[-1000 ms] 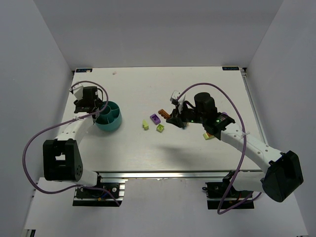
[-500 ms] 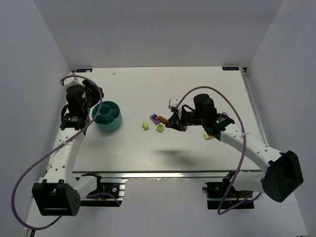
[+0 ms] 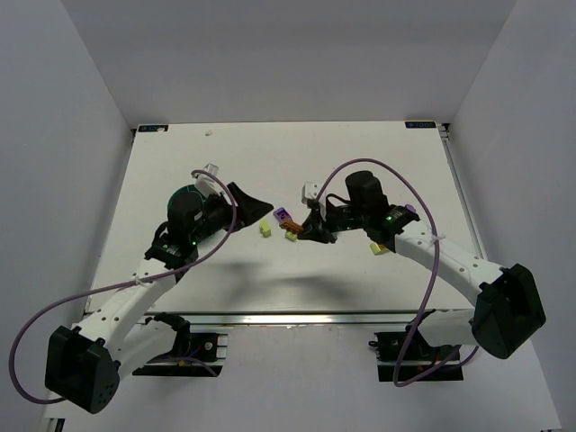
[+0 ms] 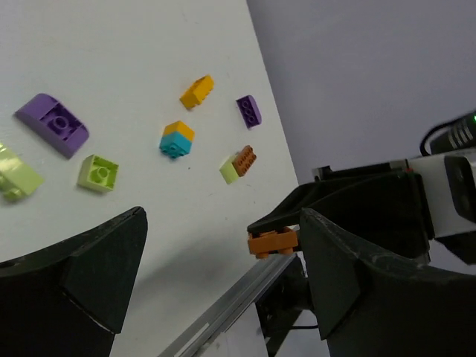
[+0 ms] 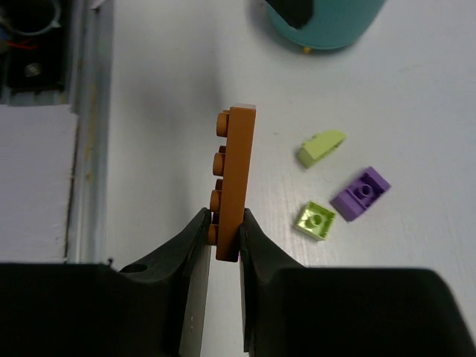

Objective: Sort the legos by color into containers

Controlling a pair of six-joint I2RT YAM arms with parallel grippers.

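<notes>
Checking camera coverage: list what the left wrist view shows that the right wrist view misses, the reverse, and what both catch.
Only left wrist: an orange brick, an orange-and-cyan brick, a small purple brick and a lime-and-brown brick. Only right wrist: the teal bowl. Both: the open left gripper, the orange plate pinched in the right gripper, the large purple brick, a lime square brick and a lime slope.
</notes>
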